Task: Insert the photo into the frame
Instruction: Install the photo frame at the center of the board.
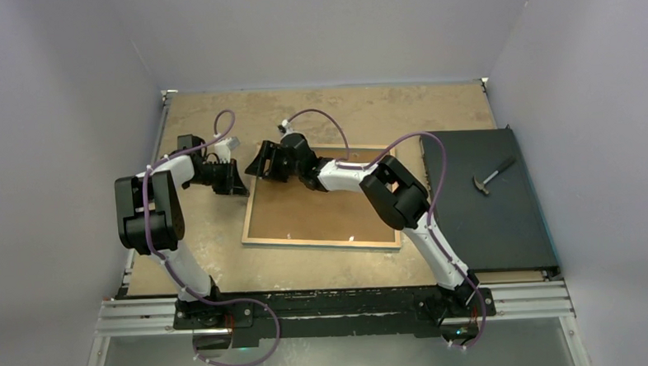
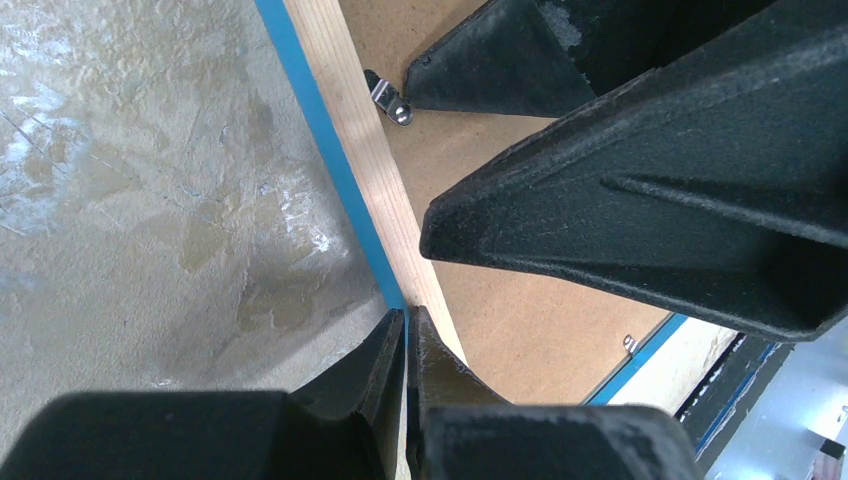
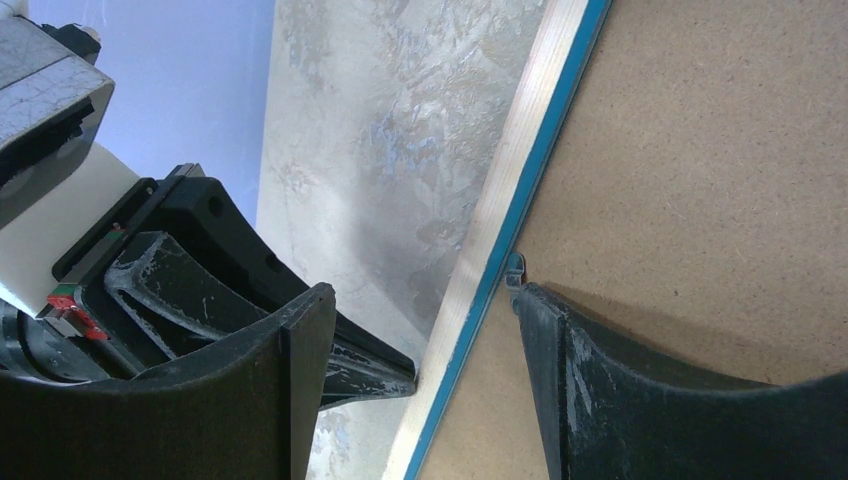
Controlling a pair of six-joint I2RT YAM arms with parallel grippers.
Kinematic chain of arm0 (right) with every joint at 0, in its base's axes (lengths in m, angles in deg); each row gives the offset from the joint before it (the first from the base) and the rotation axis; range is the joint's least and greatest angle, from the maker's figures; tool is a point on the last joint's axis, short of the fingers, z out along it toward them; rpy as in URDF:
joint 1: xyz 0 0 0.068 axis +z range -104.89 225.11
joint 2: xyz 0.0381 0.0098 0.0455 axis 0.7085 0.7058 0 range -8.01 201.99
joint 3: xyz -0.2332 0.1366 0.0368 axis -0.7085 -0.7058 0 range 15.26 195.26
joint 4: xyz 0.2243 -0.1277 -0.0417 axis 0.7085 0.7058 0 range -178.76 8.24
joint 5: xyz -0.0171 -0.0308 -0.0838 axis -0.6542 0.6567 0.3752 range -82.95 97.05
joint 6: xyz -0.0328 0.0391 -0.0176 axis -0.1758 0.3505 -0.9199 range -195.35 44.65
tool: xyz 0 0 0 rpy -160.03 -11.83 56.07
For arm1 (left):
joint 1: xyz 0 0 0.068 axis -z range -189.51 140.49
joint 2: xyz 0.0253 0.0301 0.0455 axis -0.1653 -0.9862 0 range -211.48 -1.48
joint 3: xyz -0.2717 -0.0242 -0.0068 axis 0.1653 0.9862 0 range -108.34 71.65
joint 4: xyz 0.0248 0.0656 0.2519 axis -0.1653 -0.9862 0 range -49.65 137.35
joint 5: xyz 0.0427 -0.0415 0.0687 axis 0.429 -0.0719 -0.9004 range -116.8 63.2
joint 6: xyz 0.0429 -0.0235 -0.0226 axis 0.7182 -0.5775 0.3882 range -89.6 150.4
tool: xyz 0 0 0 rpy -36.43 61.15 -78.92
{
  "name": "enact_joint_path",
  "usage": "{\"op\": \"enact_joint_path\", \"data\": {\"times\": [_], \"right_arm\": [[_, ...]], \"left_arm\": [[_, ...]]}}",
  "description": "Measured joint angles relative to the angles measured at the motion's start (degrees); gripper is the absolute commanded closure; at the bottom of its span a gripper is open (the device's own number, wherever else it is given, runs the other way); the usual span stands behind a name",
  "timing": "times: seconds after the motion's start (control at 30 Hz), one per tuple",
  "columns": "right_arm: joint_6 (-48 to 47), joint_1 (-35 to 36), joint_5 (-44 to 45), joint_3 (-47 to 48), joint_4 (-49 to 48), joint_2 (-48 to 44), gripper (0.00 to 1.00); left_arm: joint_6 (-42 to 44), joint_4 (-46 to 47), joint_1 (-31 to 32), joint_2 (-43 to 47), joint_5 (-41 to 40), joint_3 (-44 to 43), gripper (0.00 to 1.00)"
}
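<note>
The frame lies face down mid-table, showing its light wood rim, thin blue border and brown backing board. The photo is out of view. My left gripper is shut, and its tips meet the outer side of the frame's left rim. My right gripper hangs open over the frame's far left corner and straddles the rim. One finger rests on the backing board beside a small metal tab. The other finger is outside the frame, above the table.
A black mat covers the table's right side, with a hammer lying on it. Grey walls close in the table on the left, right and back. Another metal tab shows on the frame's near edge.
</note>
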Motion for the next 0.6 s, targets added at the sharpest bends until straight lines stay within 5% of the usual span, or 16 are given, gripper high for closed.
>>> {"op": "enact_joint_path", "data": {"times": [0.6], "right_arm": [[-6.75, -0.87, -8.04, 5.11, 1.22, 3.17, 0.31]], "left_arm": [[0.09, 0.02, 0.0, 0.0, 0.02, 0.0, 0.99]]}}
